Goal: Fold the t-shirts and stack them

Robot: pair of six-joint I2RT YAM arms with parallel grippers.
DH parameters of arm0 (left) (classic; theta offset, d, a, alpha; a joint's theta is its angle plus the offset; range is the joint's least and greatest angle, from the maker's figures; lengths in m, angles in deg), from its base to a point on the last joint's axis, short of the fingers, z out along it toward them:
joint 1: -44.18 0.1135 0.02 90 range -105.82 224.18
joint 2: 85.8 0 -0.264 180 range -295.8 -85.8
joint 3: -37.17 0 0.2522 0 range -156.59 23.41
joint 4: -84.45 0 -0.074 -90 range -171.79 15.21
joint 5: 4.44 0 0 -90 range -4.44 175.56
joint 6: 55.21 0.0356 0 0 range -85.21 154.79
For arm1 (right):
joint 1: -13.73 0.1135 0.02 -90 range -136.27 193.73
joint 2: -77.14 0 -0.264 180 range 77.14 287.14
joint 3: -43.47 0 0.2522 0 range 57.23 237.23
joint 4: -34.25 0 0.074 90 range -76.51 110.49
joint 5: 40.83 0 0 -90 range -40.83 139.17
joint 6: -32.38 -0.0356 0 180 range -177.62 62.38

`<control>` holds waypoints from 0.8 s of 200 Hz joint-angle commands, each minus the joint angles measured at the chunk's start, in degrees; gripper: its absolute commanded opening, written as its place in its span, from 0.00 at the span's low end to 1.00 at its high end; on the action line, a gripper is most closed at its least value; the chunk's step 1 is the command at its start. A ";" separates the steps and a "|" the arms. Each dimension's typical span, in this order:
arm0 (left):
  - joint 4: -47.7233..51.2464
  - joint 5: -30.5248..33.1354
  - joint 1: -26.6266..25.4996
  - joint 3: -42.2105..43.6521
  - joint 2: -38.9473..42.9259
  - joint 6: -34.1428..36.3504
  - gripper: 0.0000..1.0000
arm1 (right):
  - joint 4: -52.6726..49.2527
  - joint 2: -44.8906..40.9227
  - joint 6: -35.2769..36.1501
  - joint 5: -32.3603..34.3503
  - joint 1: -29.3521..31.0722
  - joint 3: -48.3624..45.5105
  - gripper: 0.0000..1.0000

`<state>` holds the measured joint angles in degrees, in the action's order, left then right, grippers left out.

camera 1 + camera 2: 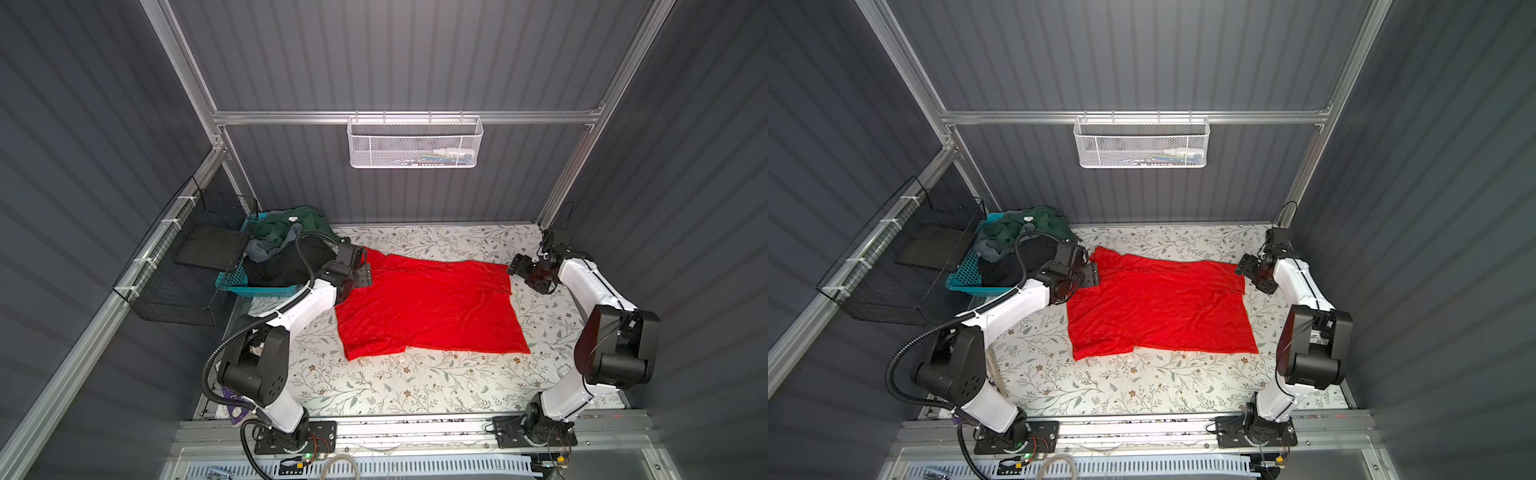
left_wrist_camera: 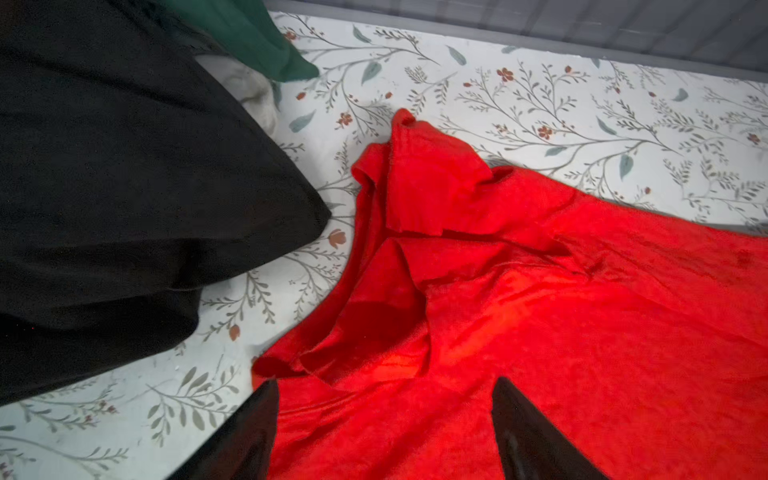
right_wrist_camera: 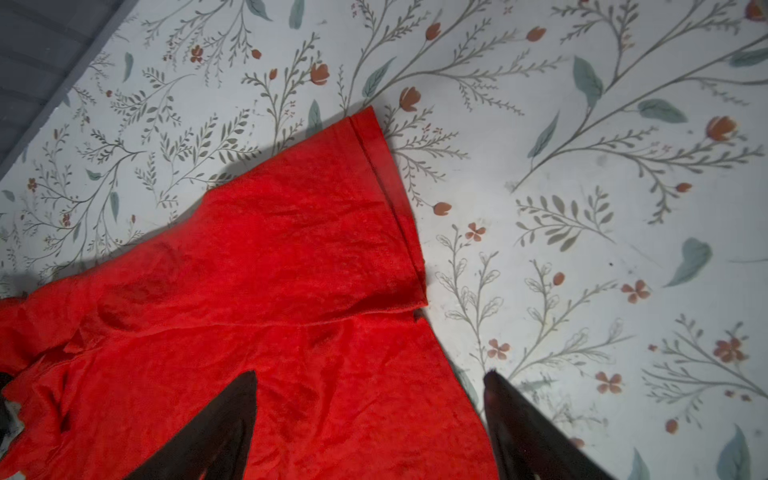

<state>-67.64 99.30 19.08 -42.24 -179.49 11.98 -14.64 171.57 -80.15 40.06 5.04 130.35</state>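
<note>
Shows the red shirt (image 1: 428, 307) spread almost flat across the middle of the flowered table (image 1: 374, 386), near edge loose, a bunched sleeve at the far left corner and a hemmed flap, seemingly the other sleeve, turned in over the body at the far right. Looks laid out this way so that both far corners can be reached at once for a fold. Finds the left gripper (image 2: 384, 399) just over the rumpled left corner and the right gripper (image 3: 370, 382) over the right edge of the cloth, each with jaws standing wide and nothing between them, free to take a fresh pinch. Leaves the dark green shirt (image 1: 286, 224), grey shirt (image 1: 266, 247) and black shirt (image 1: 286, 262) heaped in the teal basket (image 1: 266, 291) at the far left, close to the left arm (image 1: 307, 307), presumably waiting their turn. Shows no folded pile yet. Hides part of the red shirt's left edge under that arm in both top views. Cuts the fingers down to dark tips in both wrist views. Cannot tell whether those tips touch the cloth or hang just above it, nor where the neck opening lies, nor how many garments fill the basket.
</note>
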 commanded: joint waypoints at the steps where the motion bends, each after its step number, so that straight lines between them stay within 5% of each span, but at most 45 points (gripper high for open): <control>1: 0.71 -6.67 -0.12 -1.93 -3.47 -2.37 0.78 | -0.64 -3.29 -1.31 -1.07 1.78 -2.65 0.86; 77: -1.88 -10.46 -0.02 -7.87 -15.35 -3.62 0.65 | -0.35 -18.87 -2.95 -1.66 3.15 -11.81 0.86; 160: -3.65 -11.65 -0.02 -8.33 -14.55 -4.01 0.56 | -1.80 -18.86 -2.09 -1.72 3.07 -13.44 0.83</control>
<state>-70.81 87.89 19.08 -49.60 -196.30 8.59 -15.58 152.07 -82.66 38.42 7.93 117.72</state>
